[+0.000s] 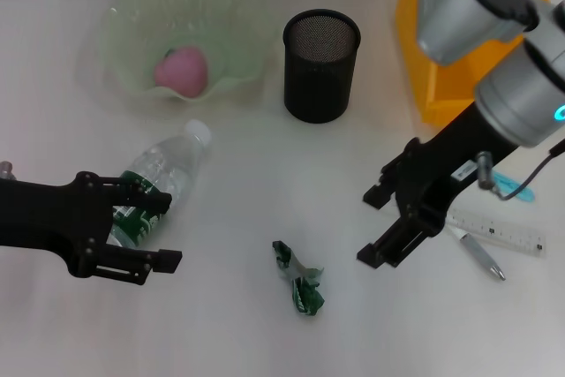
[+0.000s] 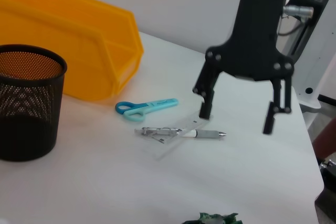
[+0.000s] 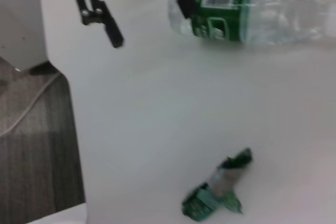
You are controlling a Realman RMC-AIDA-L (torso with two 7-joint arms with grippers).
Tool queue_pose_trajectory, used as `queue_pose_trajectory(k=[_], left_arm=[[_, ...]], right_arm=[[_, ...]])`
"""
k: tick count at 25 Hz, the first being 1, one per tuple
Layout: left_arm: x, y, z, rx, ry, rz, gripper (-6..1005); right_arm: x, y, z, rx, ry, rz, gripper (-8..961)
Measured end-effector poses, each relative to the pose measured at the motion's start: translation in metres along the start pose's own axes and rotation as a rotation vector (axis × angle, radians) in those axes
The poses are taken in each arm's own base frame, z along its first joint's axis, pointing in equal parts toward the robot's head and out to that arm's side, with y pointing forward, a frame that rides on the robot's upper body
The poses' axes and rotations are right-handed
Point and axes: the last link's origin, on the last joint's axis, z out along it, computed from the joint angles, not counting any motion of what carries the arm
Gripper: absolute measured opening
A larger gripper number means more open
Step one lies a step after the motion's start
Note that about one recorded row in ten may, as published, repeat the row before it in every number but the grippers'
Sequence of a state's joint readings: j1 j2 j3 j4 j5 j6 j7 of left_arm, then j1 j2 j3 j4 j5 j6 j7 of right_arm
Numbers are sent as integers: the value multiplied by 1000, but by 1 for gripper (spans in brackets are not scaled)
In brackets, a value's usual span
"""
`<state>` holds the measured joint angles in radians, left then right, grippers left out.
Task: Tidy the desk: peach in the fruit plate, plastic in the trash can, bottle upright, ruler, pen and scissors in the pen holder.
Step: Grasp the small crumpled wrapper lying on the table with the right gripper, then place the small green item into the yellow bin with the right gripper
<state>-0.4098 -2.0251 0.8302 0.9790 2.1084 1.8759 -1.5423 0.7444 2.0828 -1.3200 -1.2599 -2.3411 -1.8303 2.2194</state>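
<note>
The left gripper (image 1: 163, 231) is spreading its fingers above the lying clear bottle (image 1: 159, 184). The right gripper (image 1: 374, 226) is hanging open near the crumpled green plastic (image 1: 297, 278). Only the left wrist view is showing the blue scissors (image 2: 146, 108) whole, beside the pen (image 2: 181, 132).

My white desk (image 1: 229, 324) is carrying a fruit plate (image 1: 238, 72), a pen holder (image 1: 320, 65), a yellow bin (image 1: 441, 86), a bottle (image 1: 159, 184) lying on its side, crumpled plastic (image 1: 298, 278), a ruler (image 1: 499, 233), a pen (image 1: 481, 256) and scissors (image 2: 147, 108).
</note>
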Motion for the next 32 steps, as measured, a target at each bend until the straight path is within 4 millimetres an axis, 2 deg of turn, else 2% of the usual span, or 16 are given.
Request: queue_pose_trajectory(k=[7, 8, 9, 10, 16, 27, 32], left_arm=[[-1, -2, -2, 12, -5, -3, 828], [-1, -2, -2, 12, -9, -3, 828], [0, -3, -2, 11, -15, -2, 828], [0, -3, -2, 11, -15, -2, 828], [1, -4, -1, 9, -24, 2, 827], [-3, -6, 1, 19, -46, -12, 825], [-4, -6, 2, 22, -46, -15, 824]], right_arm=[[-6, 4, 43, -77, -23, -65, 806], [-6, 4, 43, -77, -23, -65, 805], [-8, 5, 53, -85, -29, -73, 805], [-8, 5, 53, -85, -29, -73, 805], [-11, 7, 83, -53, -36, -88, 804], [-10, 6, 101, -28, -49, -77, 624], [-7, 5, 101, -25, -55, -67, 419]])
